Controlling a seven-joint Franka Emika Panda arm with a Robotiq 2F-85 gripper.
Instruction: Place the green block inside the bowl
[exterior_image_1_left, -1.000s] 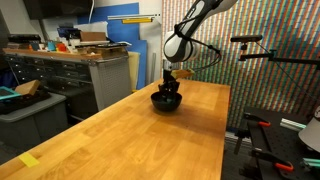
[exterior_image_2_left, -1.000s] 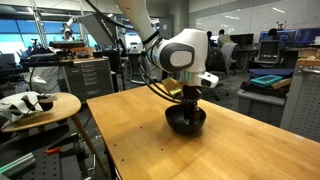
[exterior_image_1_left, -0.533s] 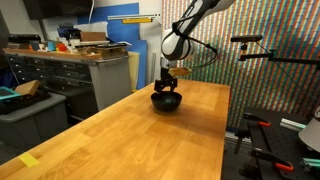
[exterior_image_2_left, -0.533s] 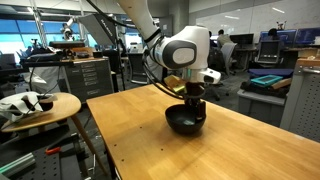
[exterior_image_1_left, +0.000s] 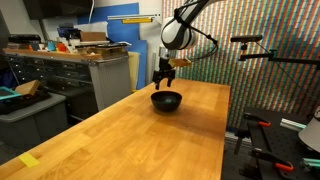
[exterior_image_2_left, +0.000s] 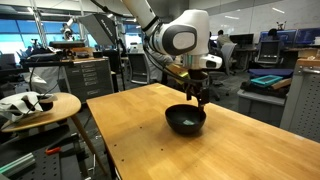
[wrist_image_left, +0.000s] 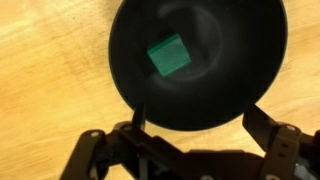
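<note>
In the wrist view the green block (wrist_image_left: 167, 54) lies flat on the floor of the black bowl (wrist_image_left: 225, 95), a little left of its middle. My gripper (wrist_image_left: 197, 118) hangs above the bowl's near rim, open and empty, with one finger on either side. In both exterior views the bowl (exterior_image_1_left: 166, 101) (exterior_image_2_left: 186, 121) rests on the wooden table (exterior_image_1_left: 120, 140) (exterior_image_2_left: 150, 140), and my gripper (exterior_image_1_left: 164, 80) (exterior_image_2_left: 200, 97) is lifted clear above it. The block is visible inside the bowl in one of those views.
A grey cabinet with clutter on top (exterior_image_1_left: 80, 65) stands beside the table. A round side table with objects (exterior_image_2_left: 35, 105) stands off the table's edge. A camera stand (exterior_image_1_left: 265, 55) rises past the far edge. A grey bin (exterior_image_2_left: 265, 80) sits behind.
My gripper opened and let the green block go into the bowl. It then rose straight up out of the bowl.
</note>
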